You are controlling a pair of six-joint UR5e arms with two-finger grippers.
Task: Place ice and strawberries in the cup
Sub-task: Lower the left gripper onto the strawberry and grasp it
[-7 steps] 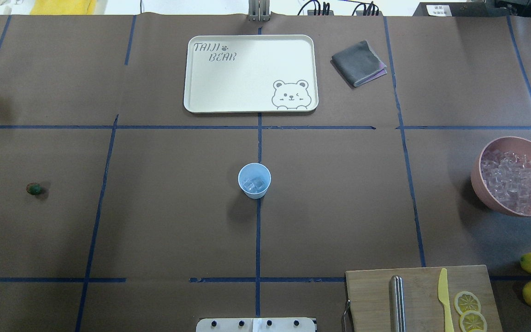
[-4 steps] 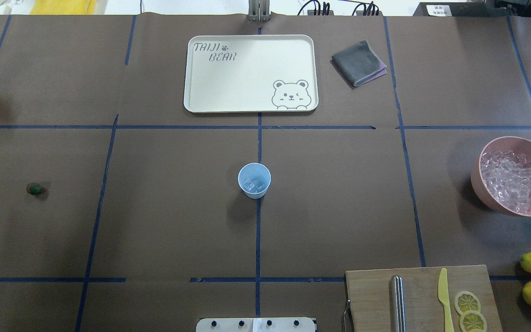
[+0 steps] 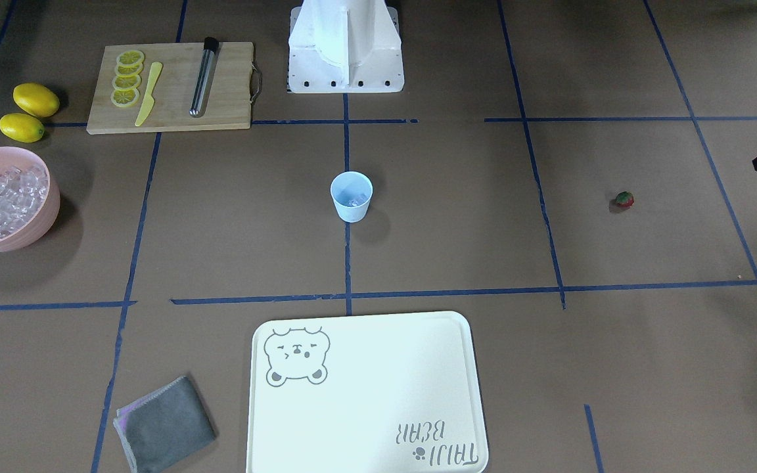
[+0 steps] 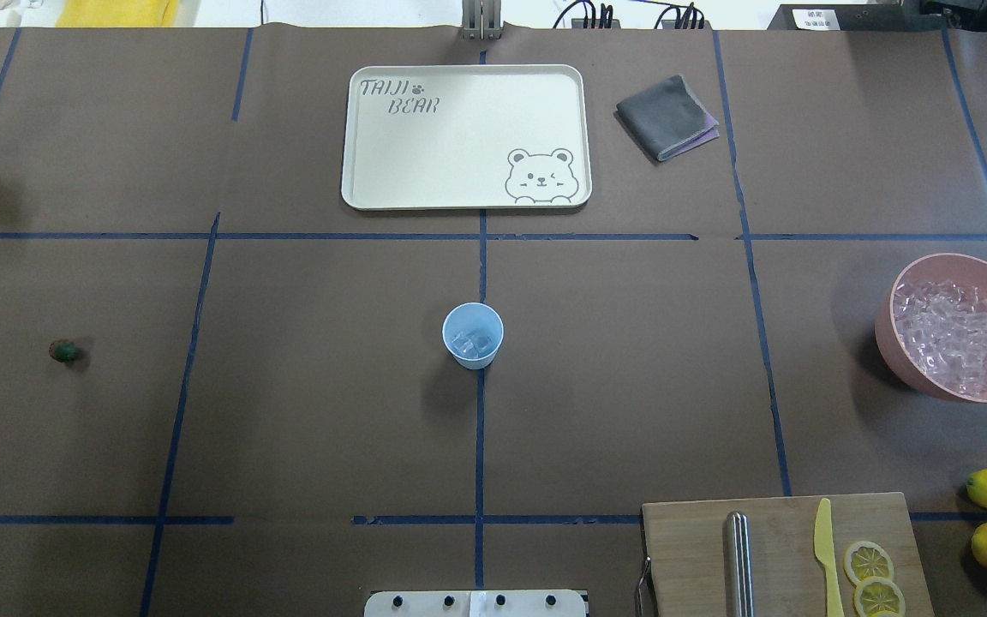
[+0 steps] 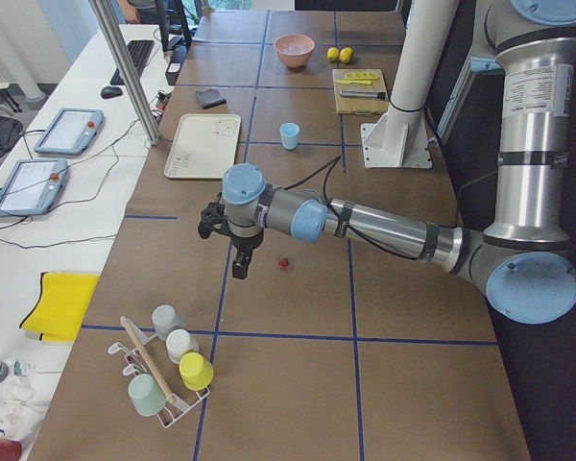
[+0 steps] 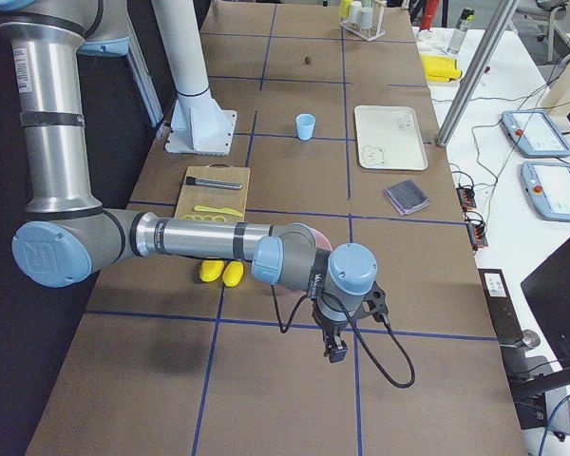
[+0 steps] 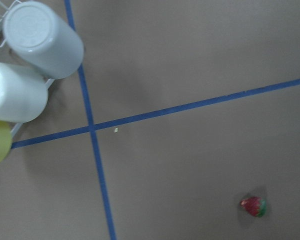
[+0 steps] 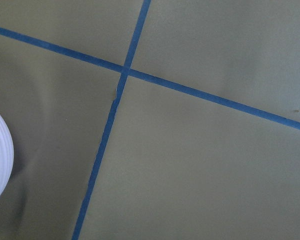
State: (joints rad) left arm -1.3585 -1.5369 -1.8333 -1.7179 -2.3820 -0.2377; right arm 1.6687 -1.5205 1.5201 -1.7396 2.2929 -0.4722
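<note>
We see bright, even light from above on the surface [image 4: 288,386]. The cup [image 4: 473,334] throws a soft shadow toward 7 o'clock in the overhead view. Both wrist views look softer, and the white cups [image 7: 40,40] at 10 o'clock glare slightly.

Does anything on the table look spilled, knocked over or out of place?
Nothing is spilled or tipped. The strawberry lies alone on bare table, far from the cup, on the robot's left side. The cup stands upright with ice inside.
</note>
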